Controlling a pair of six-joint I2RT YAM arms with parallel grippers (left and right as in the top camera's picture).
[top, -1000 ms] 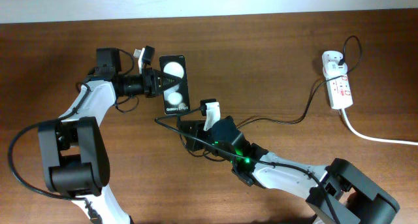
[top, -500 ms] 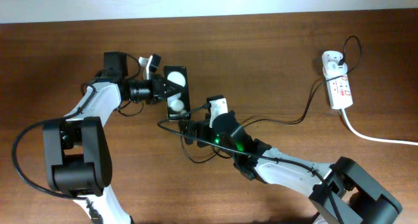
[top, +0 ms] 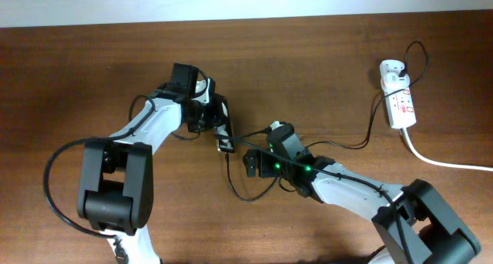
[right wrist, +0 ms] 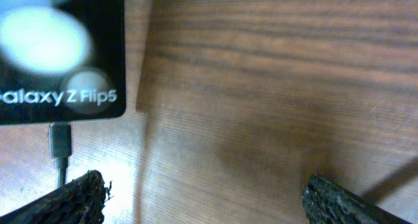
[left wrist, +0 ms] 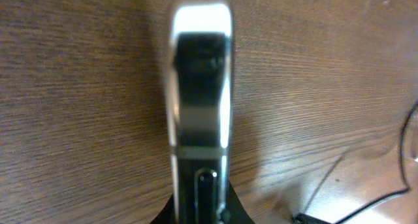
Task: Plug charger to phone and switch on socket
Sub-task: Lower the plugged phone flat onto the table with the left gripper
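The black phone (top: 223,133) is gripped by my left gripper (top: 210,115), which is shut on it. In the left wrist view the phone (left wrist: 199,87) shows edge-on, its silver frame pointing away over the table. The right wrist view shows the phone (right wrist: 59,54) with white spots and lettering. The charger's plug tip (right wrist: 60,140) sits against its lower edge. The charger cable (top: 368,125) runs right to the white socket (top: 400,104). My right gripper (top: 253,162) is open just right of the phone, with bare wood between its fingers (right wrist: 78,198).
A white adapter (top: 391,70) sits in the far end of the socket, and a thick white cord (top: 447,162) leaves the socket's near end toward the right edge. A loop of black cable (top: 245,193) lies under the right arm. A pale wall borders the table's far edge.
My left gripper carried the phone right and toward the table's middle, turning it on edge. The right gripper let go of the plug and opened wide, shifting right.
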